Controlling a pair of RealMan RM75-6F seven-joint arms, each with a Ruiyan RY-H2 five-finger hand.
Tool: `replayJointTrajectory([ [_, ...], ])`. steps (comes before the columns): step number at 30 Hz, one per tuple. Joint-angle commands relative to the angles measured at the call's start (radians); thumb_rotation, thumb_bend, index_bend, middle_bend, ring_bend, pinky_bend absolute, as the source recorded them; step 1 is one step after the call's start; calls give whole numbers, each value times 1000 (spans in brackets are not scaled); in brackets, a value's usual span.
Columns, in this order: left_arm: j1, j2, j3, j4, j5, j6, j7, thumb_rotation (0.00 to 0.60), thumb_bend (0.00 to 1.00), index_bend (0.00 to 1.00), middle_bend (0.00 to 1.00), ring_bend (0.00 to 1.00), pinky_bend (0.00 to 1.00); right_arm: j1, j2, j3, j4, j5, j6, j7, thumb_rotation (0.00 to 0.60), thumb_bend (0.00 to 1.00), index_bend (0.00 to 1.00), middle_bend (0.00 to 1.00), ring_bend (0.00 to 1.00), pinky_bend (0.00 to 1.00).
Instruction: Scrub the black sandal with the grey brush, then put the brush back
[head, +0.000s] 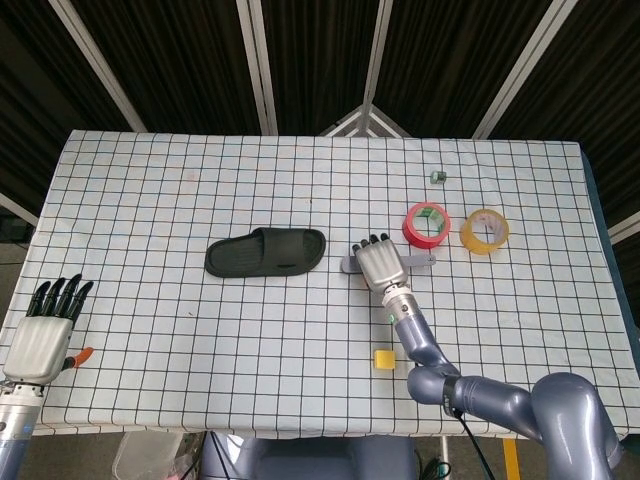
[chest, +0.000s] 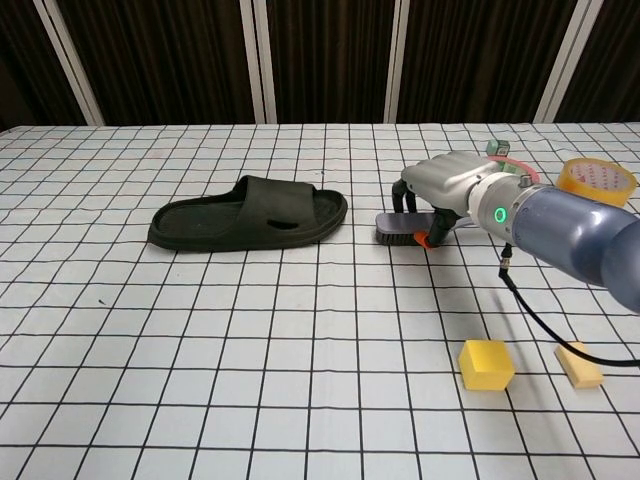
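Matte black moulded sandal (chest: 250, 211) is lying flat beside the grey bristled brush (chest: 397, 227); right hand (chest: 447, 184) is curling around it; left hand (head: 45, 333) is resting spread.

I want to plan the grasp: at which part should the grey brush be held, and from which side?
Likely hold the grey brush across its back, from above. It lies bristles down, its handle pointing away from the black sandal; the right hand is already over it.

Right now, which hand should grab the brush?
Right. The right hand is already over the grey brush, beside the black sandal. The left hand sits at the table's far left edge, well away from both.
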Motion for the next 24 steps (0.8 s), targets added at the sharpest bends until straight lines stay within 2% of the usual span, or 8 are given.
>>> replayJointTrajectory([
  [1,-1,0,0,0,-2,-1,1,600,88,0,0,0,20,1,-3,-3,8,-3,-2,6,600,469,390,362,260,276],
  [7,-2,-1,1,0,-3,-2,3,600,88,0,0,0,19,5,-7,-6,20,-12,1,19,600,468,447,406,294,318],
  [11,-2,-2,1,1,-3,-1,5,600,92,0,0,0,20,6,-10,-9,23,-24,8,26,600,469,513,459,353,379],
  [17,-10,-3,9,5,2,-19,-5,600,178,0,0,0,19,1,-11,-19,23,-44,21,37,600,468,555,496,409,448],
  [24,-33,-10,14,5,10,-54,7,600,219,0,0,0,20,-6,8,-23,-12,-83,58,44,600,469,607,543,454,502],
])
